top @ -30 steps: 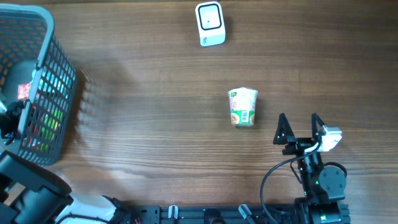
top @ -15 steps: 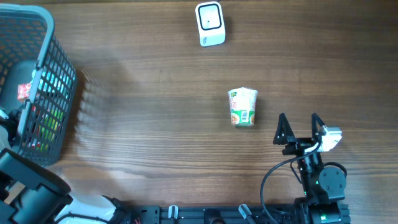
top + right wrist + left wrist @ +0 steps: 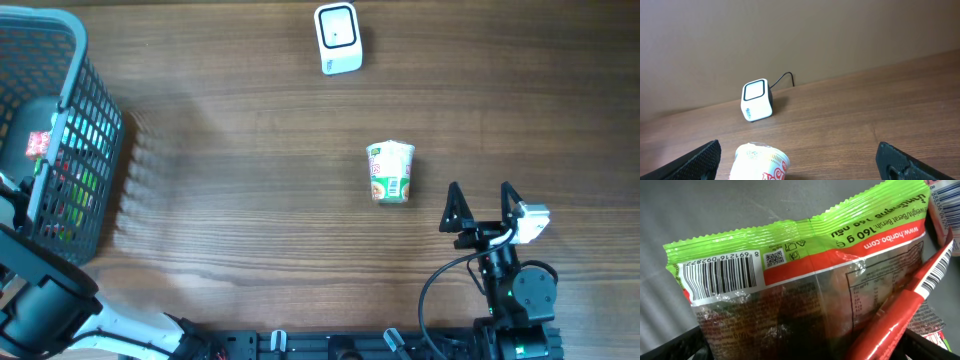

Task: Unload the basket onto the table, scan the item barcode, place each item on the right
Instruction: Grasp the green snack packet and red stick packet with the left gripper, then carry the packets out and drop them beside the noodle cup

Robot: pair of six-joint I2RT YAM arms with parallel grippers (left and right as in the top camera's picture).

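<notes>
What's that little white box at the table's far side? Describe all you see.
The small white box-shaped barcode scanner looks like plastic, with rounded corners, a pale square window on its front, a dark back and a thin dark cable behind. It stands on the wooden table, nothing else touching it.

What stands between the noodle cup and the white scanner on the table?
Nothing visible. Only bare table lies between the noodle cup and the scanner, and the open right tool has a free gap to the cup.
</notes>
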